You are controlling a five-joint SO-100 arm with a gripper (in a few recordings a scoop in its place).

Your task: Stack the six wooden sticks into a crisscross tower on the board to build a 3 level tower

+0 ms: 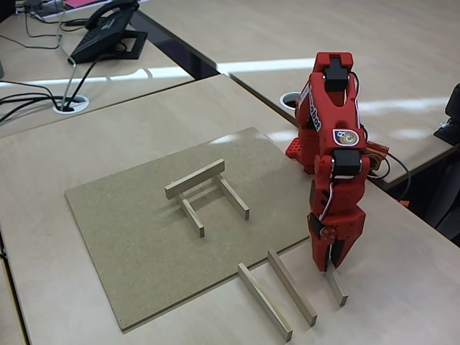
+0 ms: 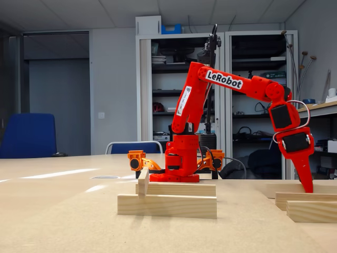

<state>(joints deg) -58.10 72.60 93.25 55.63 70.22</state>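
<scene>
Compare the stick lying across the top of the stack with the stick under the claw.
The top stick rests on two sticks on the board; the stick under the claw lies flat on the pale desk, off the board. The top stick is free of the claw, which is down at the other's middle. Both are slim, pale wooden bars.

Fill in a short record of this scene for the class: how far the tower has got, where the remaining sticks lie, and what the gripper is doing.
board: flat on the table, carrying the tower
tower: three sticks placed; two parallel below, one laid across their far ends
second layer: one stick short
spare sticks: three on the table off the board's near right corner, two side by side, one under the gripper
gripper: lowered onto the rightmost spare stick; grasp cannot be told
</scene>
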